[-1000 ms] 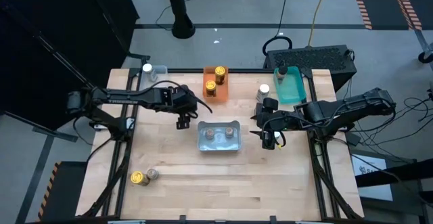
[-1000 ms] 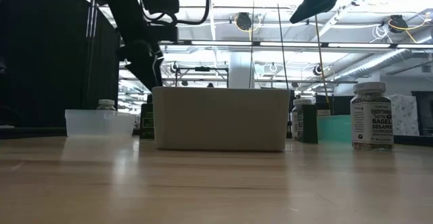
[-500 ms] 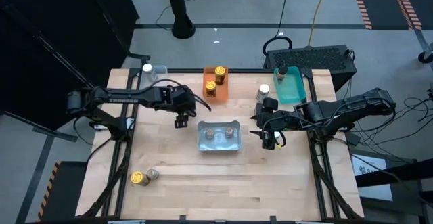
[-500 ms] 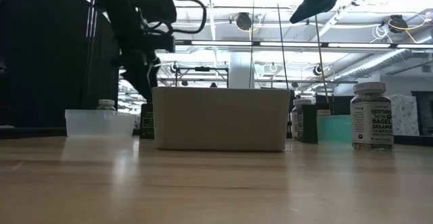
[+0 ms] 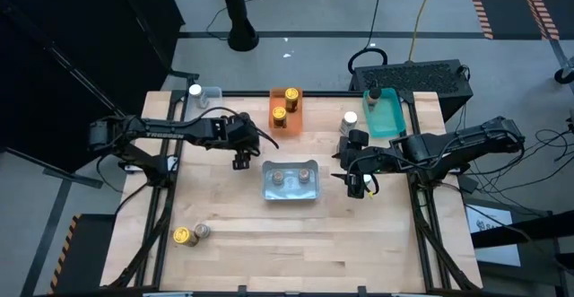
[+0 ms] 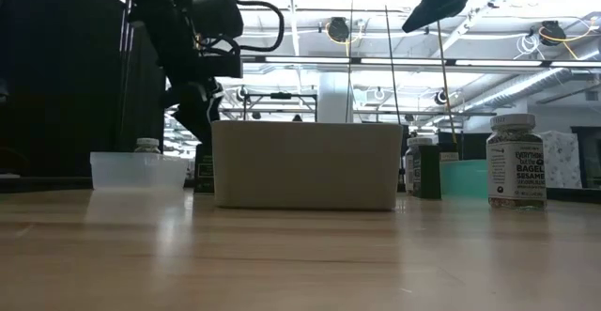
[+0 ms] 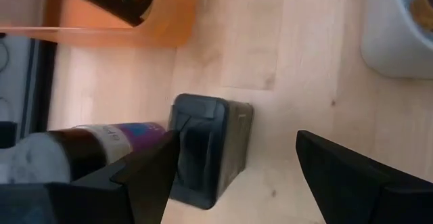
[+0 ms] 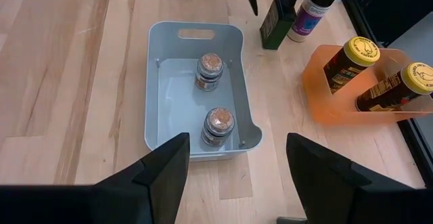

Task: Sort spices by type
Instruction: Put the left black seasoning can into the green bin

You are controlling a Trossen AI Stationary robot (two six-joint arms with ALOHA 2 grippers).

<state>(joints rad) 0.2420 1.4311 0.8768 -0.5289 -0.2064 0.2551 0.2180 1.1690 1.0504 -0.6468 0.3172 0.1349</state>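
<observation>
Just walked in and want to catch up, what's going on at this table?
Two robot arms are sorting spice jars into bins. The left gripper hovers open above a dark jar beside the orange bin, which holds two yellow-lidded jars. The right gripper waits open beside the grey bin, which holds two jars.

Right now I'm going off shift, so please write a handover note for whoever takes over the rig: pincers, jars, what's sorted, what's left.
Left pincer: open, empty, over two dark bottles standing on the table between the orange bin and the grey bin.
Right pincer: open, empty, to the right of the grey bin.
Done: two gold-lidded jars in the orange bin; two brown-lidded jars in the grey bin; a black-lidded jar in the teal bin; a white-lidded jar in the clear bin.
Left: the two dark bottles, a loose white-lidded jar beside the teal bin, and the front-left pair.
</observation>
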